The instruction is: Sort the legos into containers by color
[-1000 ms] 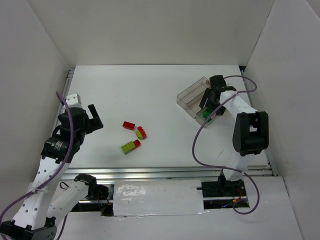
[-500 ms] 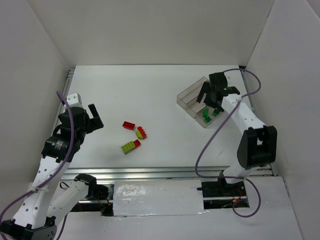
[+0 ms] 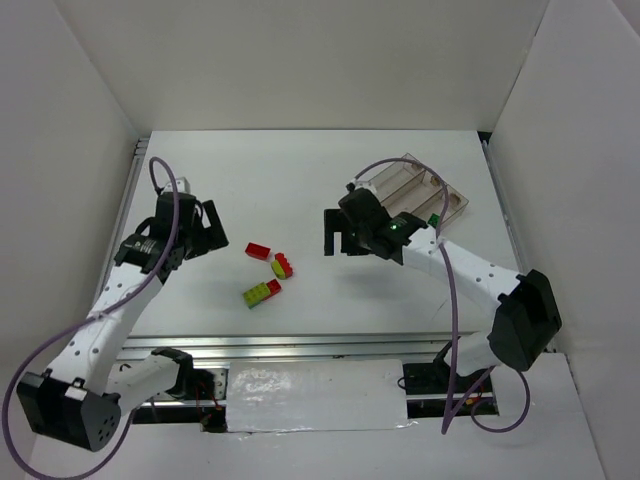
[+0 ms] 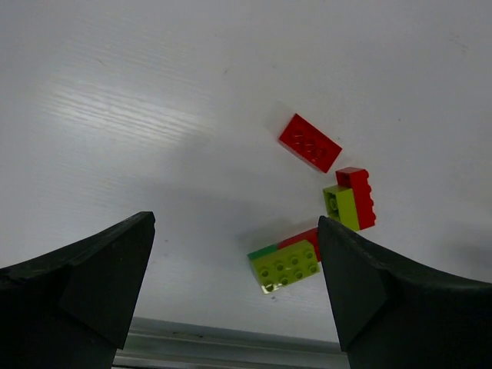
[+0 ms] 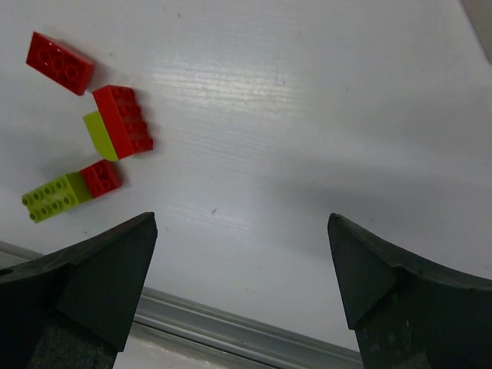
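Right pincer, wide apart and empty, has left the clear brownish plastic trays behind it. The red and yellow-green studded plastic bricks ahead look like the next grab.

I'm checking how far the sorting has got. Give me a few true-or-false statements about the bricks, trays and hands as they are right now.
1. The left hand and the right hand are both open and hold nothing. True.
2. The right hand hangs over the trays. False: it is over the bare table, left of the trays in the top view.
3. A single red brick lies apart from the other pieces. True.
4. Every brick is already in a tray. False: the red brick, a red and yellow-green pair and a yellow-green, red and green clump lie on the table.
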Available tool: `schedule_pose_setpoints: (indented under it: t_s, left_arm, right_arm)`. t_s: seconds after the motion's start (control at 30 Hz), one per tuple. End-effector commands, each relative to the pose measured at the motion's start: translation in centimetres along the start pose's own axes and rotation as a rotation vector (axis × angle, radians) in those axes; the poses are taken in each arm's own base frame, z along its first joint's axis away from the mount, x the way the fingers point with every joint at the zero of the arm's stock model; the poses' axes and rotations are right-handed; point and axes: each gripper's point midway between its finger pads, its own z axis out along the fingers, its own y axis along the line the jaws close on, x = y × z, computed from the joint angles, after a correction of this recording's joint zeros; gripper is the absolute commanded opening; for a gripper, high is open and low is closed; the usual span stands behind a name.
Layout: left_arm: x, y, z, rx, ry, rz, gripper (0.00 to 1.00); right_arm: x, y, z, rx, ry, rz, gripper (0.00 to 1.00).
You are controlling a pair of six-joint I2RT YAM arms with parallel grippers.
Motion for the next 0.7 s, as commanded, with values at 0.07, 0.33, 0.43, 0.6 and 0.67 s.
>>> schedule_pose_setpoints:
  t_s: [0.07, 0.33, 0.43, 0.6, 0.67]
  left_arm:
    - [2.0, -5.1, 4.0, 0.122, 0.142, -0.115, 0.99]
    - [5.0, -10.5, 11.2, 0.089, 0.245, 0.11, 0.99]
    - [5.0, -10.6, 12.8, 0.058, 0.242, 0.128, 0.99]
    - [5.9, -9.5, 15.1, -0.04, 0.276, 0.18, 0.99]
    - [6.3, -8.6, 15.9, -0.09, 0.282, 0.198, 0.99]
  right_arm:
    - [0.1, 0.4, -1.0, -0.025, -0.059, 0.061, 1.0]
    - [2.5, -0.9, -3.6, -0.07, -0.066, 0.056, 1.0]
    - [3.5, -0.6, -4.2, -0.105, -0.051, 0.042, 1.0]
    - [4.4, -0.2, -4.8, -0.139, -0.041, 0.027, 1.0]
    - [4.5, 0.0, -5.0, -0.16, -0.042, 0.017, 1.0]
